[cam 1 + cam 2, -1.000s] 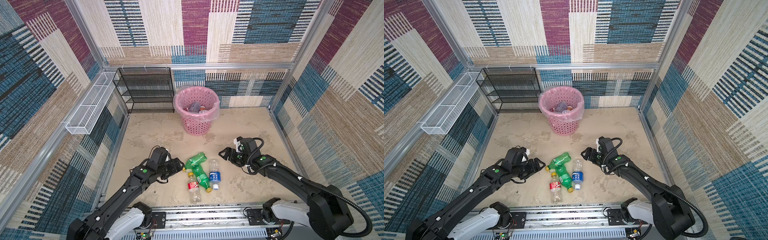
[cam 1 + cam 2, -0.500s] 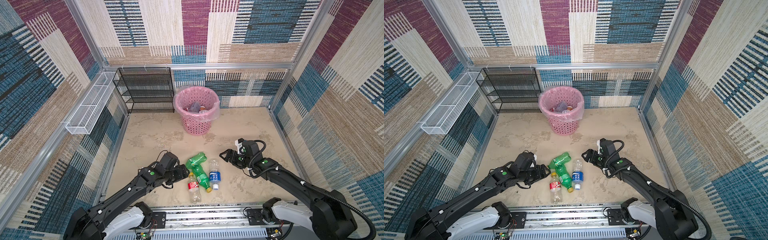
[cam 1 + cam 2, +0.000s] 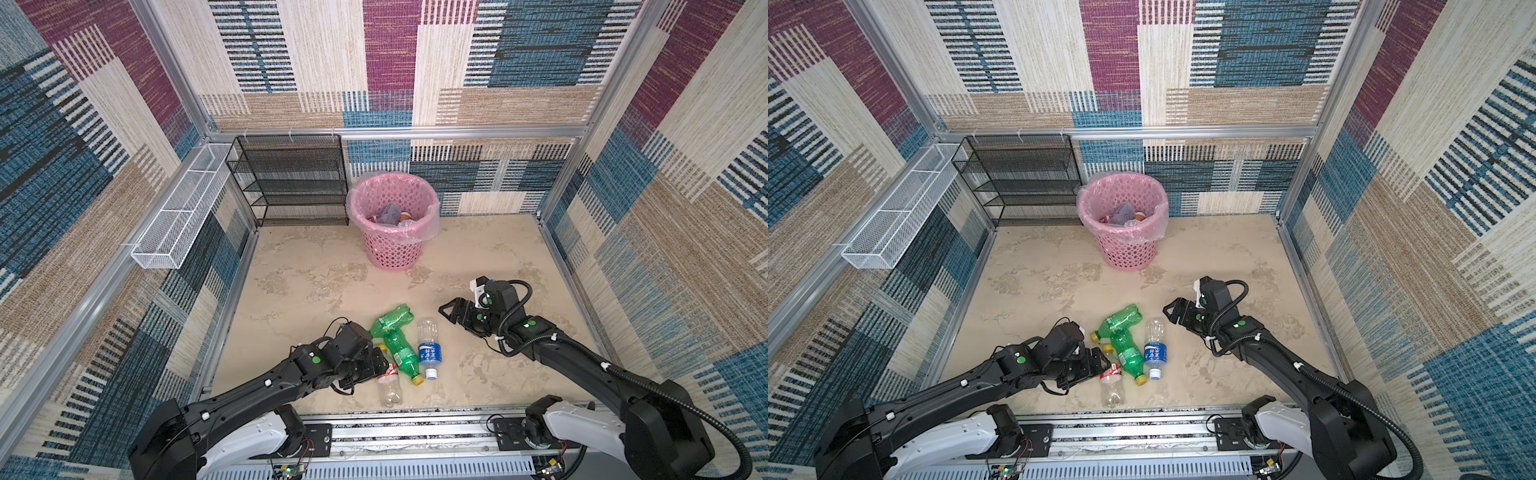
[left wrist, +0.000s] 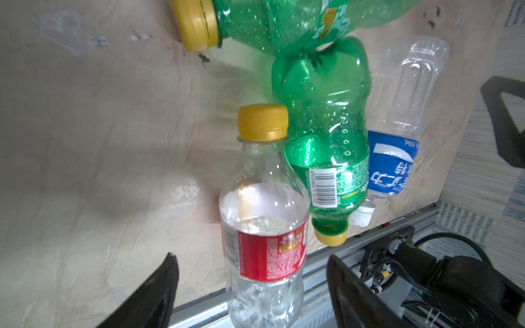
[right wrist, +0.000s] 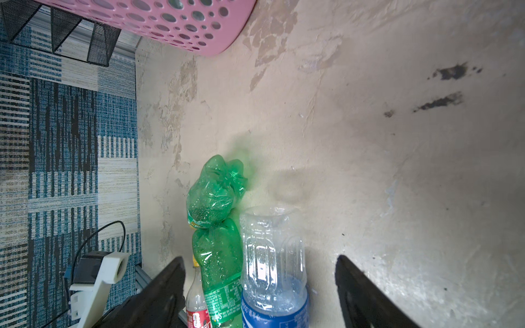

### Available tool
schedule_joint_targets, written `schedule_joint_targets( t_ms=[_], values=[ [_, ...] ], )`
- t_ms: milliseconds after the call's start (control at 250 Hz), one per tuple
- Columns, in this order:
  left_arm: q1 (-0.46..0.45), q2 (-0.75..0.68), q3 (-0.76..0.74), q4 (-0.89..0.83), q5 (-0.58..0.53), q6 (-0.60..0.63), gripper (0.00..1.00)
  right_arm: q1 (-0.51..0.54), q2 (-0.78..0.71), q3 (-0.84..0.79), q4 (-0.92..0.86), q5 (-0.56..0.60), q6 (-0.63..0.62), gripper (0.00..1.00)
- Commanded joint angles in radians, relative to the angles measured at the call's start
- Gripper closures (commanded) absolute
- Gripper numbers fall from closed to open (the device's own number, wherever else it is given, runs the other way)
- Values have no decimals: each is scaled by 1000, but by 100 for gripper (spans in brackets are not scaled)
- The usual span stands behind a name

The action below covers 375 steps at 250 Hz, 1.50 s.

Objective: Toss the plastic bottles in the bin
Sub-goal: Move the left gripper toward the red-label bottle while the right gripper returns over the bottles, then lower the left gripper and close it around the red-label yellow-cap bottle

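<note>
Plastic bottles (image 3: 399, 351): four out on the beige floor (image 3: 311, 270), all lying flat, bunched together between left gripper (image 3: 379, 363) and right gripper (image 3: 446, 311).

Left gripper: low over the floor, jaws parted, straddles the red-label bottle (image 4: 267, 250) at its label with a clear gap on either side; no grip. Clear body, yellow cap. Just past the far jaw, against the red-label bottle: green bottle (image 4: 324, 136), dented, yellow cap, barcode facing up. Alongside that, one step farther from the left gripper: blue-label bottle (image 4: 397, 142), clear, white cap, lies roughly parallel to the green bottle. Ahead of the left jaws, crosswise: crushed green bottle (image 4: 278, 20), yellow cap too, presses against the base of the green bottle.

Right gripper: jaws spread wide, nothing between them, hangs just off the base end of the blue-label bottle, near but not touching. In the right wrist view, lines up with that bottle, both green ones just to one side of it.

Well beyond both grippers, near the back wall: bin (image 3: 392, 249), pink, perforated, upright, clear liner folded over the rim. Holds a few thrown-away items, too small to tell apart. Next to the bin, on the left gripper's side: black mesh rack (image 3: 291, 183), against the back wall. Farther along that side wall, hung up off the floor: white wire basket (image 3: 178, 220).
</note>
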Motion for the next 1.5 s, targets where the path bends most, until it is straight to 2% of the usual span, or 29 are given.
schedule_joint_targets(
  t_ms=[0,236,768,1496],
  values=[
    [-19,20,-9,47,-9,-46,17,1,1,7,22,9,7,16],
    [-48,70,-14,104,-6,-64,18,2,7,15,14,8,3,16],
    [-53,142,-38,166,8,-72,23,2,13,13,21,9,3,16],
    [-41,102,-52,83,-47,-61,35,1,23,2,35,4,7,16]
  ],
)
